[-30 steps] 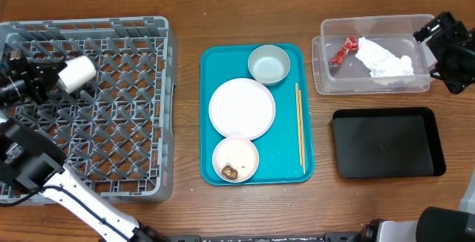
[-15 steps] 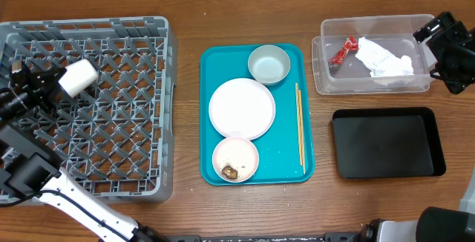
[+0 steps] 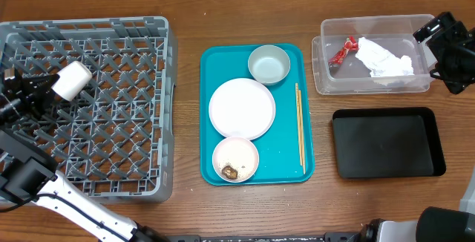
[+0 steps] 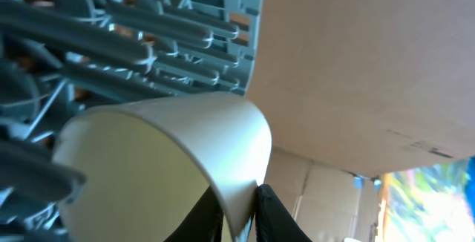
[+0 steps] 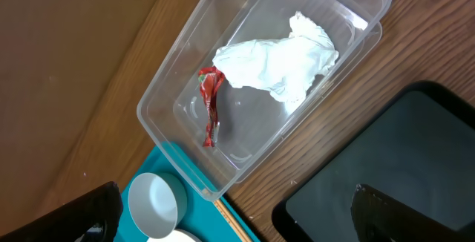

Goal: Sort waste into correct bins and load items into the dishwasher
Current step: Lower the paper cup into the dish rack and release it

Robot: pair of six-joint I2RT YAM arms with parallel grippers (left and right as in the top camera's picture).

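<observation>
My left gripper (image 3: 46,87) is starting to open at the rim of a white cup (image 3: 72,81), held on its side over the left part of the grey dishwasher rack (image 3: 133,30). In the left wrist view the fingers (image 4: 239,216) stand loosely either side of the cup wall (image 4: 171,142) with the rack's grid (image 4: 148,34) behind. My right gripper (image 3: 445,49) is open and empty at the right end of the clear bin (image 3: 371,84), which holds a crumpled white napkin (image 3: 384,59) and a red wrapper (image 3: 343,50). Its open fingers (image 5: 230,216) frame the bin (image 5: 178,97).
A teal tray (image 3: 286,157) in the middle holds a small light bowl (image 3: 269,64), a white plate (image 3: 242,108), a bowl with food scraps (image 3: 235,160) and chopsticks (image 3: 300,127). A black bin (image 3: 384,143) lies below the clear bin.
My left gripper has carried the cup a little down and to the left over the rack. The right arm has not moved.
</observation>
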